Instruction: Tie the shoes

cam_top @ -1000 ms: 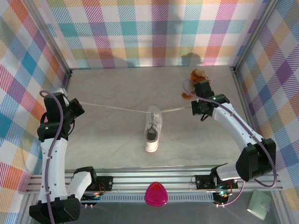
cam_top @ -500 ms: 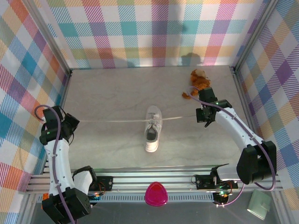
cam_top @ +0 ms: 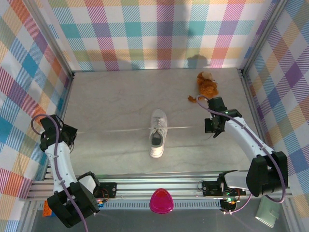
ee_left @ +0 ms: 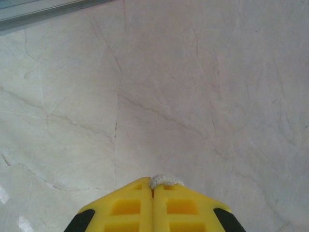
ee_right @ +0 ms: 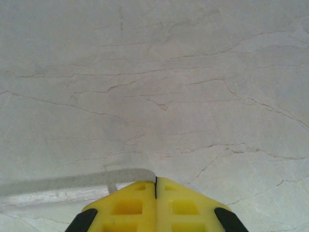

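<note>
The white sneaker (cam_top: 158, 132) lies mid-table, toe toward the back wall. One thin white lace (cam_top: 111, 130) runs left from it to my left gripper (cam_top: 68, 132), low near the left wall. The other lace (cam_top: 181, 127) runs right to my right gripper (cam_top: 208, 126). In the left wrist view the yellow jaws of the left gripper (ee_left: 153, 186) are shut with a bit of white lace end (ee_left: 165, 181) poking out at the tips. In the right wrist view the right gripper (ee_right: 155, 182) is shut on the lace (ee_right: 72, 181), which trails off to the left over the table.
A brown-and-white plush toy (cam_top: 206, 85) sits at the back right, just behind the right arm. Checked walls stand close on the left, back and right. A metal rail (cam_top: 159, 186) with a pink dome (cam_top: 161, 201) runs along the near edge.
Both grippers have come toward the near edge and lower, holding the laces. The left one moved most, down along the left wall. The laces now run nearly level out from the shoe.
</note>
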`<state>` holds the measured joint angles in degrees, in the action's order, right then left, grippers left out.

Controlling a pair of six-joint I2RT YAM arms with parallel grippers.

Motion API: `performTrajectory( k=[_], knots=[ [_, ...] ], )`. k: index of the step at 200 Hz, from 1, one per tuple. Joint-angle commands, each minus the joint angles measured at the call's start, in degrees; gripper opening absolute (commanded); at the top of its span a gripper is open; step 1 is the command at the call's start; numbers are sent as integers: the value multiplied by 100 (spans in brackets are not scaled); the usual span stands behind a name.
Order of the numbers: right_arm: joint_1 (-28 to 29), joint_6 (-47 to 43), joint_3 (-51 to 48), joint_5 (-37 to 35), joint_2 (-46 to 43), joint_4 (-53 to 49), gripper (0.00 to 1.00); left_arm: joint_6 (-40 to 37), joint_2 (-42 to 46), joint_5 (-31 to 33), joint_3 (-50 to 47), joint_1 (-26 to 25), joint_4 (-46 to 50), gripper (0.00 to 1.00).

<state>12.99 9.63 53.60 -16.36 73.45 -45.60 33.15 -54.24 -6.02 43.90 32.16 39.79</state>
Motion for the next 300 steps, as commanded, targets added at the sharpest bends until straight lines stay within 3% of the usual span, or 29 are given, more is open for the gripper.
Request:
performTrajectory(
  k=[1,115,300],
  knots=[
    [-325,-4,89,70,29,-142,0,-156,-72,217,-24,170,-178,0],
    [-815,-183,344,265,770,-335,0,-361,-534,485,-67,806,-364,0],
    [-1217,-427,866,282,1599,-521,0,-573,-847,224,-22,1019,-638,0]
  ],
)
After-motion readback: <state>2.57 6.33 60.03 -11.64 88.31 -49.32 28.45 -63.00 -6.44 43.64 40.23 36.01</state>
